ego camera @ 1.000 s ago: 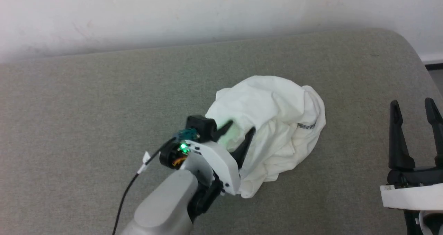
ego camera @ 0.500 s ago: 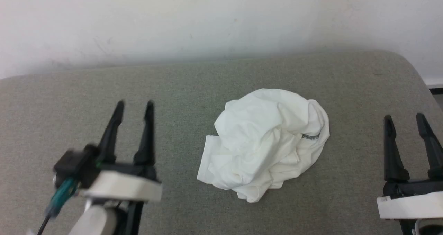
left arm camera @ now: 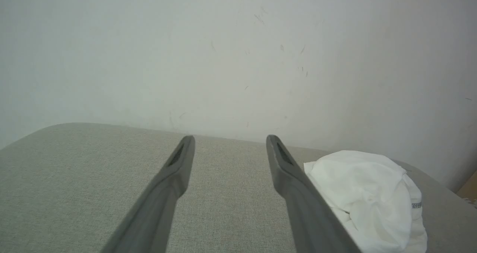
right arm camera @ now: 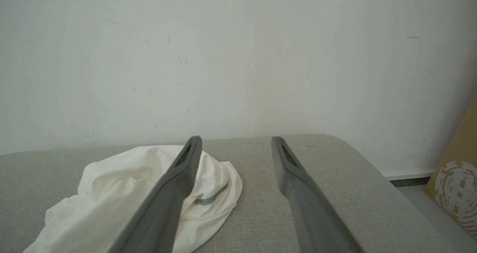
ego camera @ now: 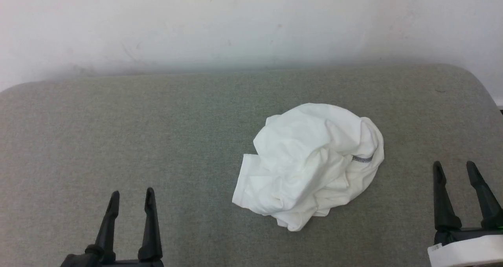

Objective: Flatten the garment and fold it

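Note:
The garment (ego camera: 310, 164) lies as a crumpled white heap right of centre on the grey padded table (ego camera: 157, 133), a short dark zigzag seam (ego camera: 362, 159) showing on its right side. My left gripper (ego camera: 132, 196) stands open at the lower left, well clear of the cloth. At the lower right my right gripper (ego camera: 454, 168) is open too, a little right of the heap. The left wrist view has the garment (left arm camera: 369, 193) right of its open gripper (left arm camera: 229, 141). In the right wrist view the garment (right arm camera: 123, 186) sits left of its open gripper (right arm camera: 236, 141).
A white wall (ego camera: 251, 23) runs along the table's far edge. The table's rounded right corner (ego camera: 477, 82) drops to the floor. A brown cardboard box (right arm camera: 456, 182) with a white print stands on the floor beyond that corner.
My left gripper has let go of the garment and drawn back to the lower left. The heap is still crumpled. The head camera has tilted, shifting the whole picture down.

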### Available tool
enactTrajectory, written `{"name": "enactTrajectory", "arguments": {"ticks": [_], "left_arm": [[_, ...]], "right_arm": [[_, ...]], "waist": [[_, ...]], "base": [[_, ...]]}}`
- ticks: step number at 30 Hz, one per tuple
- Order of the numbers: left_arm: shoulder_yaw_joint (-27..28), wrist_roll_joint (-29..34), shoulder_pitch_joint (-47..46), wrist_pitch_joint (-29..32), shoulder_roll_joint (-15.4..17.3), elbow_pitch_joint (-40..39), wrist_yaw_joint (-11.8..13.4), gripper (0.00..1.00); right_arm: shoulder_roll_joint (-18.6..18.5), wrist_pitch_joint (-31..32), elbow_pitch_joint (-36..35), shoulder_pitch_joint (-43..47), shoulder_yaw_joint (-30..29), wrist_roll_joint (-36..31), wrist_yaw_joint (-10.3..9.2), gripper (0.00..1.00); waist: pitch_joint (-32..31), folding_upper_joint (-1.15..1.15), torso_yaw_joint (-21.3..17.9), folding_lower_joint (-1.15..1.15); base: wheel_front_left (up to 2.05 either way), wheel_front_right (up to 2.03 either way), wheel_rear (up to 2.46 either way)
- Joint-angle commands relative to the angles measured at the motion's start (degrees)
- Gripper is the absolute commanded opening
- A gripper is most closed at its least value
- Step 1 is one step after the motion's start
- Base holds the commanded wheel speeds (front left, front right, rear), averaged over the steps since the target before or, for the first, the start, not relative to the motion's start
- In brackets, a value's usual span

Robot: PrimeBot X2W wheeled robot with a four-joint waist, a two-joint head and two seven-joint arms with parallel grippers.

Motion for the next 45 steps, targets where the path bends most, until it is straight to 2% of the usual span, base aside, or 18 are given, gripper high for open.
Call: {"name": "enactTrajectory", "arguments": {"ticks": [1, 6, 11, 12, 16, 22, 34, 35, 36, 37, 41, 45], "left_arm": [[0.75, 1.18, -0.17, -0.26, -1.07, 0.36, -1.27, 1.0], [1.73, 3.73, -2.04, -0.26, -3.28, 1.28, -4.81, 1.0], [2.33, 5.47, -3.65, -0.27, -5.33, 2.02, -7.43, 1.0], [2.33, 5.47, -3.65, -0.27, -5.33, 2.02, -7.43, 1.0], [2.56, 6.23, -4.96, -0.27, -6.78, 2.84, -9.31, 1.0], [2.89, 6.99, -7.23, -0.27, -8.34, 4.25, -11.74, 1.0], [3.37, 7.61, -10.5, -0.27, -9.79, 6.68, -14.65, 1.0], [3.4, 7.63, -10.67, -0.27, -9.85, 6.83, -14.73, 1.0], [3.48, 7.62, -10.8, -0.27, -9.91, 6.97, -14.76, 1.0], [3.61, 7.58, -10.84, -0.27, -9.97, 7.1, -14.73, 1.0], [3.93, 7.27, -10.3, -0.27, -10.12, 7.94, -14.71, 1.0], [4.37, 6.97, -9.1, -0.27, -10.2, 8.65, -14.49, 1.0]], "right_arm": [[0.15, 0.1, 0.21, 0.09, 0.02, 0.25, -0.04, 1.0], [0.15, 4.32, 0.15, -3.81, 0.14, -1.67, -0.04, 1.0], [-0.69, 15.9, 2.53, -9.58, 0.62, -4.8, -0.04, 1.0], [-0.69, 15.9, 2.53, -9.58, 0.62, -4.8, -0.04, 1.0], [-3.62, 24.59, 6.77, -13.53, 0.64, -5.18, -0.04, 1.0], [-5.12, 35.18, 13.78, -17.63, 0.09, -3.99, -0.04, 1.0], [-7.11, 40.55, 28.43, -25.86, 1.97, -4.96, -0.04, 1.0], [-7.11, 40.49, 29.35, -26.37, 2.14, -4.99, -0.04, 0.45], [-6.98, 40.09, 29.91, -26.87, 2.17, -4.89, -0.04, 0.18], [-6.72, 39.32, 30.16, -27.33, 2.06, -4.65, -0.04, 0.0], [-7.67, 36.01, 29.11, -28.22, 2.07, -4.37, -0.04, 0.0], [-11.46, 34.19, 24.96, -29.54, 1.4, -5.07, -0.04, 0.0]], "waist": [[0.11, -0.01, 0.63, 0.01], [1.34, -0.01, 1.45, 0.01], [3.93, -0.01, 2.27, 0.01], [3.93, -0.01, 2.27, 0.01], [6.72, -0.01, 3.72, 0.01], [10.53, -0.01, 6.78, 0.01], [15.05, -0.01, 11.49, 0.01], [15.04, -0.01, 11.6, 0.01], [14.91, -0.01, 11.61, 0.01], [14.6, -0.01, 11.48, 0.01], [11.93, -0.01, 10.47, 0.01], [7.42, -0.01, 9.16, 0.01]], "base": [[0.0, 0.0, 0.0], [0.0, 0.0, 0.0], [0.0, 0.0, 0.0], [0.0, 0.0, 0.0], [0.0, 0.0, 0.0], [0.0, 0.0, 0.0], [0.0, 0.0, 0.0], [0.0, 0.0, 0.0], [0.0, 0.0, 0.0], [0.0, 0.0, 0.0], [0.0, 0.0, 0.0], [0.0, 0.0, 0.0]]}}
